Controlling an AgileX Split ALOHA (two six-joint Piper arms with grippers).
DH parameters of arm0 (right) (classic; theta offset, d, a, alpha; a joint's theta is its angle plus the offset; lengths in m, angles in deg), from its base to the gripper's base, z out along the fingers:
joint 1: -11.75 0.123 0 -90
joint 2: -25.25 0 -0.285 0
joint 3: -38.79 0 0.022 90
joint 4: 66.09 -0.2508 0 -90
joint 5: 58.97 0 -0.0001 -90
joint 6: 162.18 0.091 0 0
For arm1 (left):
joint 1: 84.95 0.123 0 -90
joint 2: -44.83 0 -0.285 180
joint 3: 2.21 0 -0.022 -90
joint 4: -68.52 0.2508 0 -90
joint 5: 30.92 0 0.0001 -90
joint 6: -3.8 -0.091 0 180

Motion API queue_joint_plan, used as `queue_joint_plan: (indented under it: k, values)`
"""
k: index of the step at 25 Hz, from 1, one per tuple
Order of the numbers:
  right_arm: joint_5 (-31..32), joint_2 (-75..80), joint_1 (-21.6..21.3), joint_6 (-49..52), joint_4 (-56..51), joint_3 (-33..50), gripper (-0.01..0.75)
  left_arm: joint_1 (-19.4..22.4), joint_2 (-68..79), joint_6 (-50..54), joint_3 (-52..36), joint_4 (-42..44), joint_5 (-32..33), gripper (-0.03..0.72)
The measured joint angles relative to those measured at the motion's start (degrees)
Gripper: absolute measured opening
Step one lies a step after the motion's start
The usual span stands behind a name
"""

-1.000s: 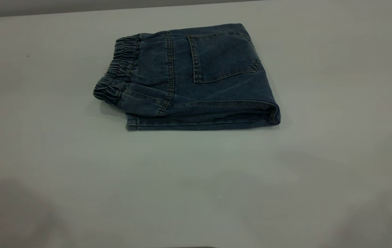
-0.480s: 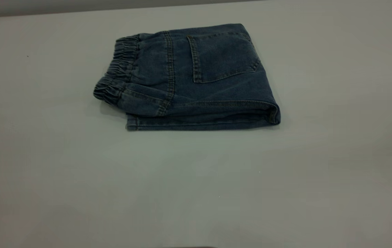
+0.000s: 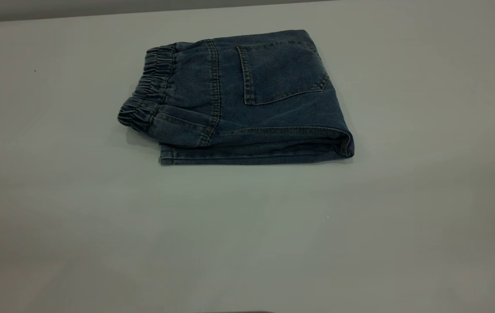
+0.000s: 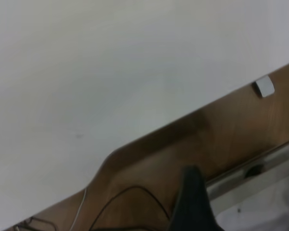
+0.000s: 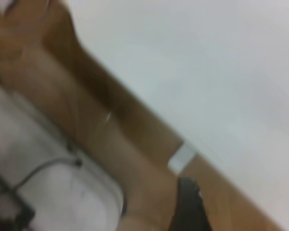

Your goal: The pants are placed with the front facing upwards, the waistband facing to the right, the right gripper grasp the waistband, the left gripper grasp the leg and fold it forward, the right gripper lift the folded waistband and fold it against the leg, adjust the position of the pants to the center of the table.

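The pants (image 3: 247,100) lie folded into a compact blue denim rectangle on the far middle of the white table (image 3: 247,234). A back pocket (image 3: 280,71) faces up. The gathered waistband (image 3: 145,98) sticks out at the bundle's left end, and the fold runs along the right end. Neither arm appears in the exterior view. In the left wrist view a dark part of the left gripper (image 4: 194,202) hangs past the table's edge. The right wrist view shows a dark part of the right gripper (image 5: 188,204) likewise off the table's edge. Nothing is held by either.
Beyond the table's edge (image 4: 149,139) the left wrist view shows brown floor (image 4: 221,130), thin cables (image 4: 120,202) and a small white tag (image 4: 264,86). The right wrist view shows brown floor (image 5: 86,120), a white rounded object (image 5: 53,192) and a cable.
The soft shadows at the near left and near right of the table have faded away. The pants have not moved.
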Motion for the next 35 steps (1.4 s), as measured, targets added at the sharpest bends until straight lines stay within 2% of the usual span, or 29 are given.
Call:
queue_joint_plan:
  k: [9, 29, 32, 35]
  values:
    - [-2.8, -12.9, 0.0, 3.5, 0.5, 2.0, 0.428, 0.0, -0.3, 1.6, -0.1, 0.9, -0.4, 0.477]
    - [-3.7, -13.5, 0.0, 3.1, -0.9, 2.5, 0.428, 0.0, -0.3, 1.7, -0.1, 1.0, -0.4, 0.477]
    - [-3.7, -13.7, -3.5, 2.9, -1.2, 2.5, 0.428, 1.3, -0.3, 1.7, -0.1, 1.0, -0.4, 0.477]
    - [-3.7, -14.5, -12.1, 2.7, -1.4, 2.6, 0.428, 5.9, -0.3, 1.7, -0.1, 1.0, -0.4, 0.477]
